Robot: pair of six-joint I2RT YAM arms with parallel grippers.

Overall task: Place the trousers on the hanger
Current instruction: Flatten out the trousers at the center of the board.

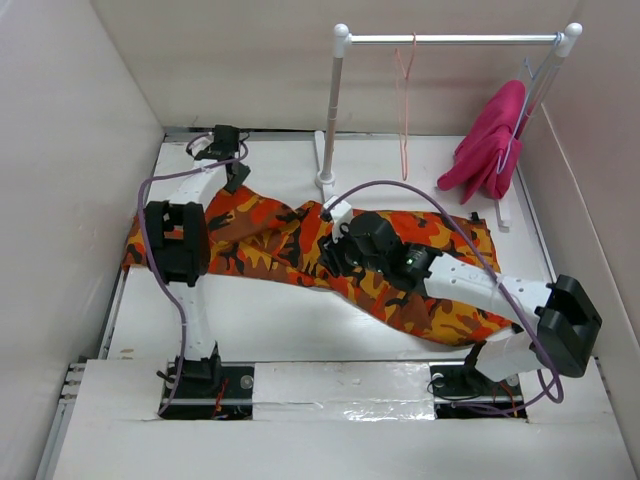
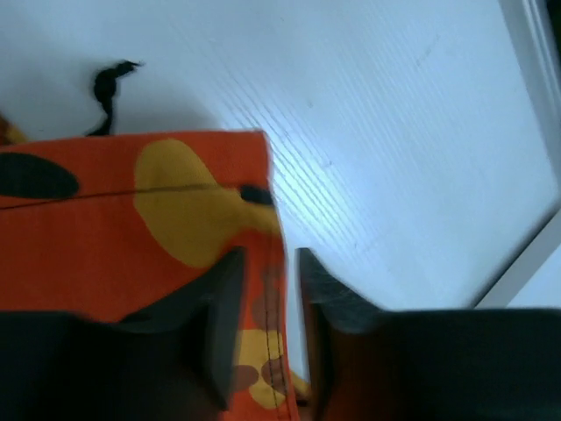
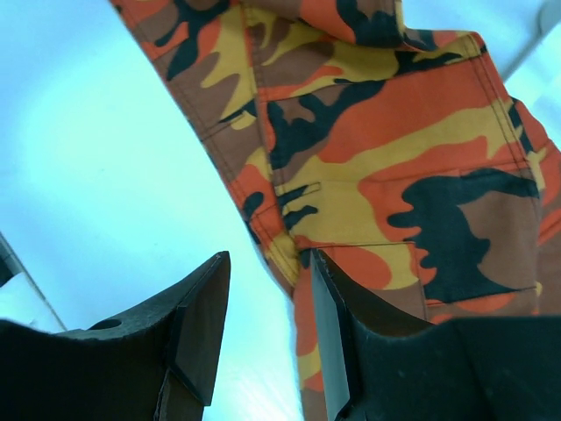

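The camouflage trousers (image 1: 270, 240) lie spread flat across the table from left to right. My left gripper (image 1: 236, 178) is at their back edge, well in from the left end. In the left wrist view its jaws (image 2: 270, 259) stand narrowly apart astride the stitched edge of the trousers (image 2: 131, 228), with a strip of table showing beside the hem. My right gripper (image 1: 328, 256) is low over the middle. In the right wrist view it (image 3: 270, 261) is open, one finger over bare table and the other on the trousers (image 3: 394, 158). The salmon-pink hanger (image 1: 405, 110) hangs empty on the rail.
A white tube rail frame (image 1: 338, 100) stands at the back. A magenta-pink garment (image 1: 490, 145) hangs on a pale hanger at its right end. White walls enclose the table on the left, back and right. A black drawstring (image 2: 107, 86) lies by the trousers.
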